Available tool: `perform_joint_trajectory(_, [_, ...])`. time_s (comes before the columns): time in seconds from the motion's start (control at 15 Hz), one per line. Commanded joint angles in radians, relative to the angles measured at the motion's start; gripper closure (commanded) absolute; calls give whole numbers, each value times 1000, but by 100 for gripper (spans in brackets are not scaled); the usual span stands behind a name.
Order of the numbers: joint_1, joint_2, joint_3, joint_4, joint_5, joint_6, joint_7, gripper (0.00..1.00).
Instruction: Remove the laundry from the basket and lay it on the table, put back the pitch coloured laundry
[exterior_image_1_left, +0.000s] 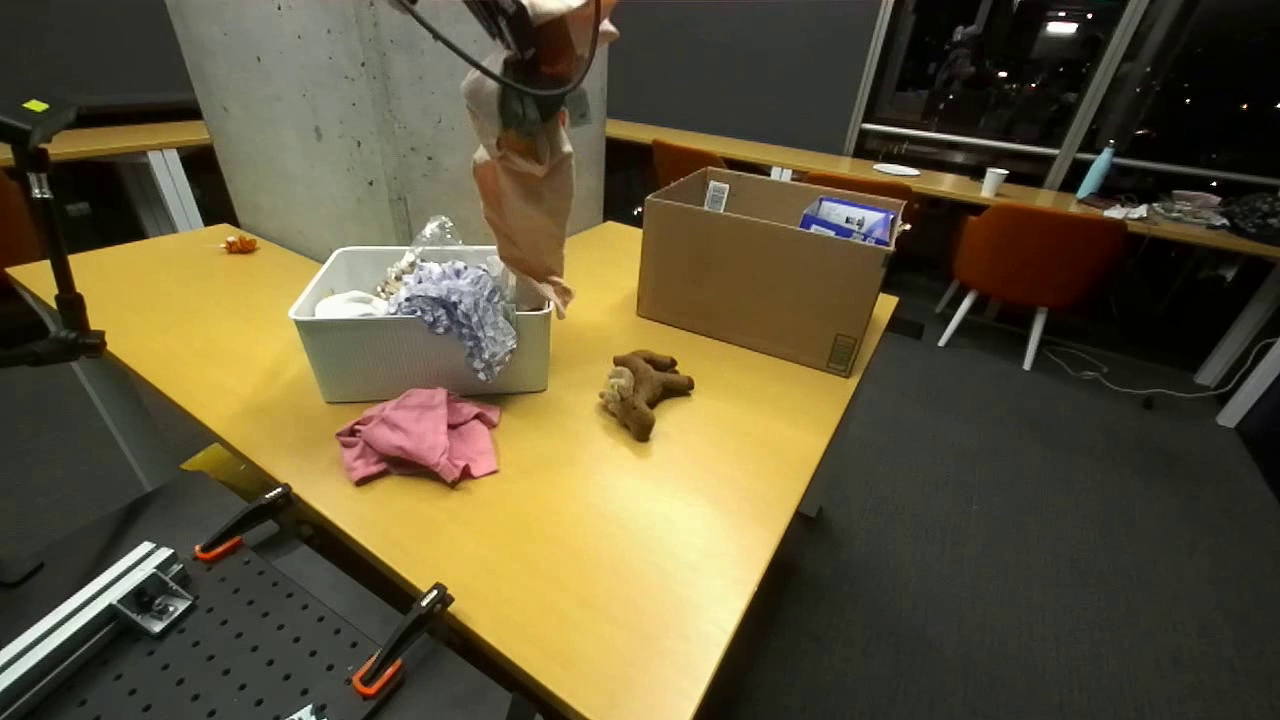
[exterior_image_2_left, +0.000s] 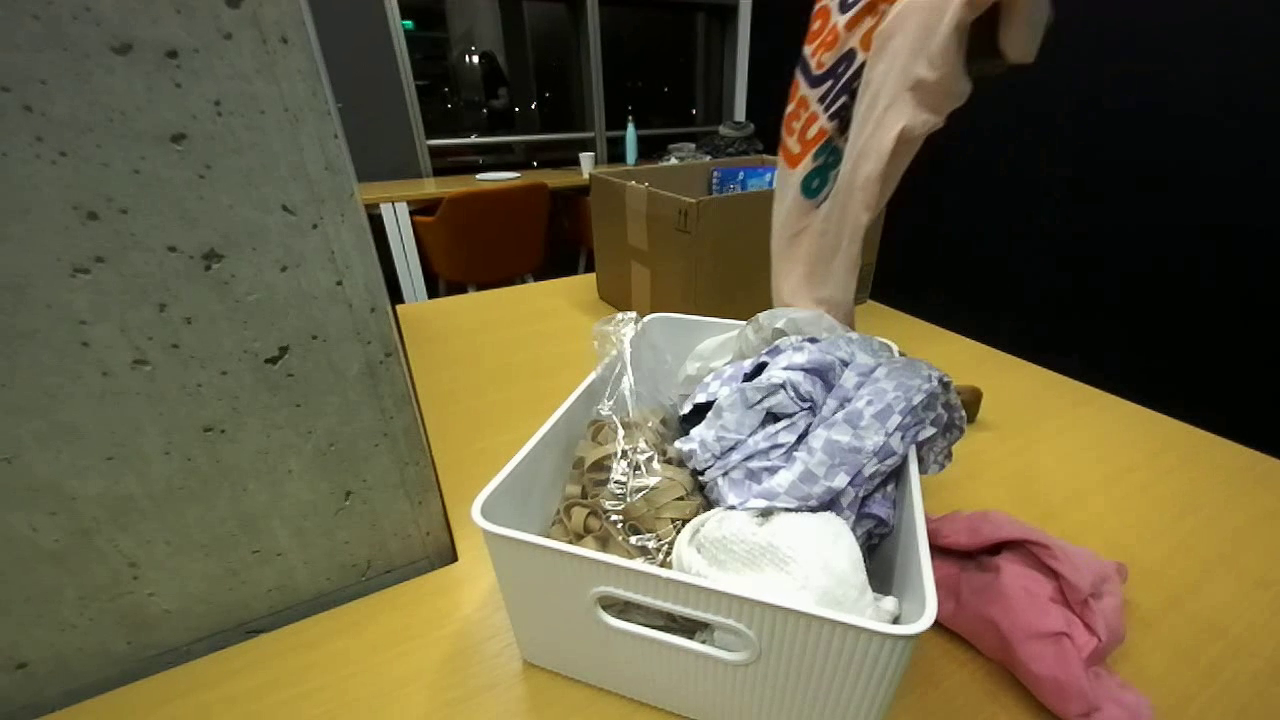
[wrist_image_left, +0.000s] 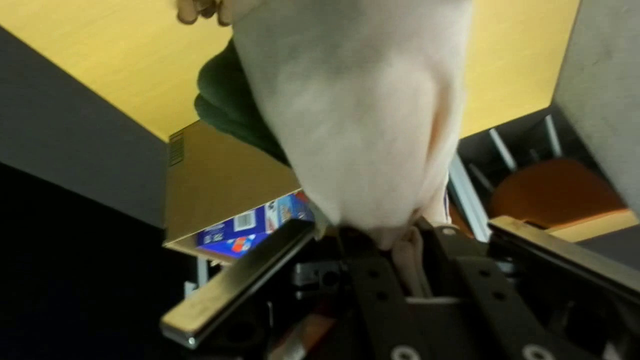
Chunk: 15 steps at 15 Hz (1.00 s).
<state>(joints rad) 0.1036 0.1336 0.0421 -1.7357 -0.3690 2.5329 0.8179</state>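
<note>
My gripper (wrist_image_left: 385, 245) is shut on a peach cloth with printed letters. The peach cloth (wrist_image_left: 360, 115) hangs down from it, also in both exterior views (exterior_image_1_left: 525, 200) (exterior_image_2_left: 835, 200). Its lower end is at the basket's end near the cardboard box; I cannot tell whether it touches the rim. A dark green fold (wrist_image_left: 225, 100) shows beside it. The white basket (exterior_image_1_left: 400, 365) (exterior_image_2_left: 560, 610) holds a lilac checked cloth (exterior_image_1_left: 460, 300) (exterior_image_2_left: 810, 430) draped over its rim, a white cloth (exterior_image_2_left: 780, 555) and a clear bag of tan strips (exterior_image_2_left: 630, 490). A pink cloth (exterior_image_1_left: 425, 435) (exterior_image_2_left: 1030, 600) lies crumpled on the table (exterior_image_1_left: 600, 560).
A brown plush toy (exterior_image_1_left: 645, 390) lies on the table beside the basket. A large cardboard box (exterior_image_1_left: 750, 270) (exterior_image_2_left: 690, 250) with a blue package stands at the table's far edge. A concrete pillar (exterior_image_1_left: 320, 120) (exterior_image_2_left: 200, 350) rises beside the basket. Clamps (exterior_image_1_left: 405, 640) sit at the table's near edge.
</note>
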Motion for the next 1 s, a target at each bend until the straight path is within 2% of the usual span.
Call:
perform_joint_trajectory(0.0, [26,142,47,101,147,35,-209,97])
perform_joint_trajectory(0.2, [21,214,101,113,338,29,-416,97])
perform_joint_trajectory(0.4, [21,247,115,119,451,-70,-527,97])
perform_joint_trajectory(0.53, [-9,279,129,126,540,-127,-619,97])
perform_joint_trajectory(0.93, [-43,394,91,192,594,-237,-684,97])
